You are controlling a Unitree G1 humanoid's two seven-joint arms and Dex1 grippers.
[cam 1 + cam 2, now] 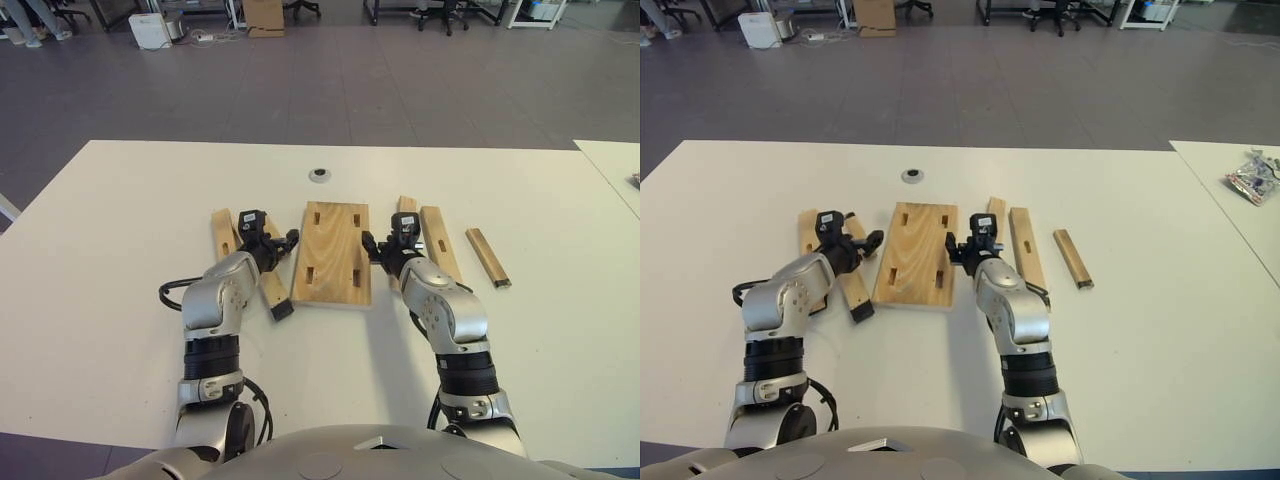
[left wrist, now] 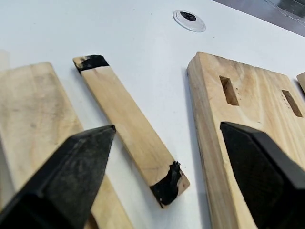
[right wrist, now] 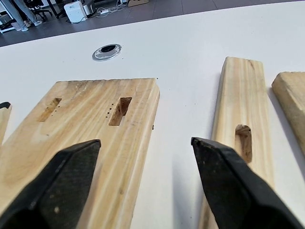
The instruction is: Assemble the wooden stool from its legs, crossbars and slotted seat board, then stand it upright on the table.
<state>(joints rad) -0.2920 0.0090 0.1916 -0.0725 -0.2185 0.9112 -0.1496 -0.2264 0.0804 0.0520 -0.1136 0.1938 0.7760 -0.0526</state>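
1. Nearest: left pincer (image 1: 285, 245), released, fingers spread, nothing held. Low over the gap between the black-tipped crossbar (image 1: 277, 296) and the left long edge of the slotted seat board (image 1: 332, 252).
2. At about the same depth: right pincer (image 1: 372, 248), likewise released and empty. Straddles the board's right long edge and the mortised leg (image 3: 240, 119) just beside it.
3. Seat board: flat on the white surface (image 1: 120, 260), between the two pincers, four slots facing up. Long axis near to far, pointing straight away from the robot, one short edge toward it.
4. Likely trouble on the left: closing here could catch the crossbar together with the board's edge. Would probably drag or skew both, since the two lie close together.
5. Likely trouble on the right: the same crowding. Could pinch the leg against the board, or knock the leg out of line.
6. Further hazard: gripping the board by one long edge only. Looks thick and heavy, so apt to pivot or slip from the fingers when raised.
7. Farther out: broad leg (image 1: 223, 232) on the left, second leg (image 1: 440, 245) and short crossbar (image 1: 487, 257) on the right. All roughly parallel to the board, open to a sweeping elbow.
8. Farthest: cable grommet (image 1: 320, 175), well apart from the parts.
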